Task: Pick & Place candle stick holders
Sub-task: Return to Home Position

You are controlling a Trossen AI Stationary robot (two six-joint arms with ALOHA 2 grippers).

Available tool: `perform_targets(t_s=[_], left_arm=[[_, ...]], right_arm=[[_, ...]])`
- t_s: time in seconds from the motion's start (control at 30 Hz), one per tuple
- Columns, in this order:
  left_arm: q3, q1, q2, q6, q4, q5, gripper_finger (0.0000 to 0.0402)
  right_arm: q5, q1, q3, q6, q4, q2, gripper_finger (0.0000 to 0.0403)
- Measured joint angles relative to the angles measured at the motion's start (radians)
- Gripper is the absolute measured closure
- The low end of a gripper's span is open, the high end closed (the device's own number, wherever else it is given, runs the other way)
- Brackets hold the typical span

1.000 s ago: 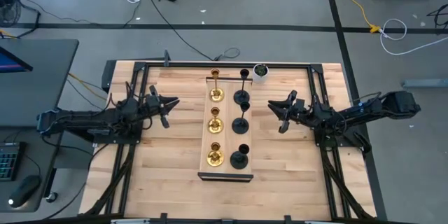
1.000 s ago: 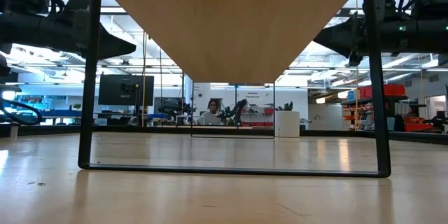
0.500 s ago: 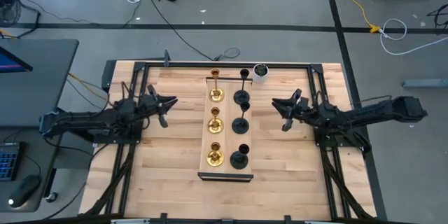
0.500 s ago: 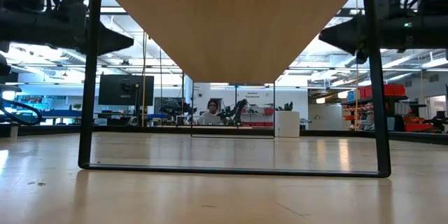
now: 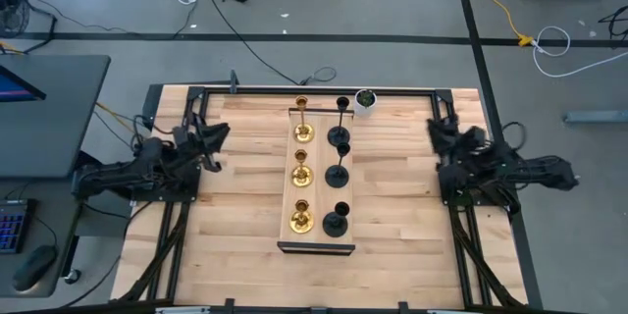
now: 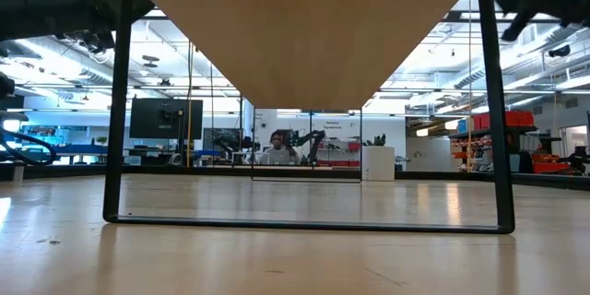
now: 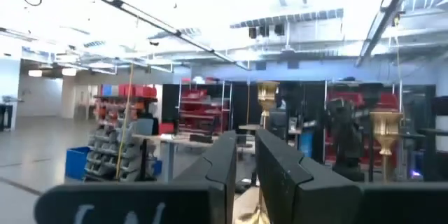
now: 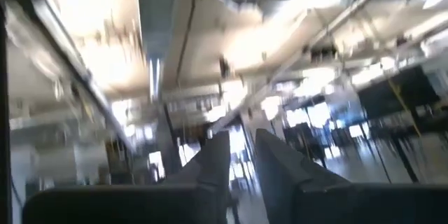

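Note:
Six candle stick holders stand upright on their round bases in two rows on a wooden board [image 5: 319, 196] at the table's middle. The gold ones [image 5: 302, 172] are on the left and the black ones [image 5: 338, 173] on the right. My left gripper [image 5: 218, 135] is drawn back near the table's left edge. Its fingers [image 7: 245, 134] are shut to a narrow slit with nothing between them and tip upward. Gold cups [image 7: 267, 92] show beyond it. My right gripper [image 5: 435, 130] is folded back by the right edge. It is slightly open, holds nothing and points up at the ceiling.
A small white pot [image 5: 365, 100] with green inside stands at the board's far right corner. Black frame rails [image 5: 314, 89] run round the table's edges. Bare wood lies on both sides of the board. A person sits in the room beyond the table [image 6: 279, 140].
Both arms have pulled back from the board toward their own table edges, rising and tipping their grippers upward. The right arm has moved farther and faster, mostly in the last half second. The holders have stayed where they were.

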Motion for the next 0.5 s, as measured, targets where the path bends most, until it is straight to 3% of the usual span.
perform_targets(t_s=[0.13,0.27,0.5], left_arm=[[0.000,0.000,-0.001,0.000,-0.010,-0.002,0.0346],[0.000,0.000,0.002,0.000,-0.031,0.004,0.0346],[0.000,0.000,0.001,0.000,-0.037,0.005,0.0346]], right_arm=[[0.022,0.000,0.000,0.001,0.007,-0.155,0.0332],[0.027,0.001,0.002,-0.001,0.169,-0.154,0.0332],[0.027,-0.001,0.001,0.000,0.241,-0.153,0.0332]])
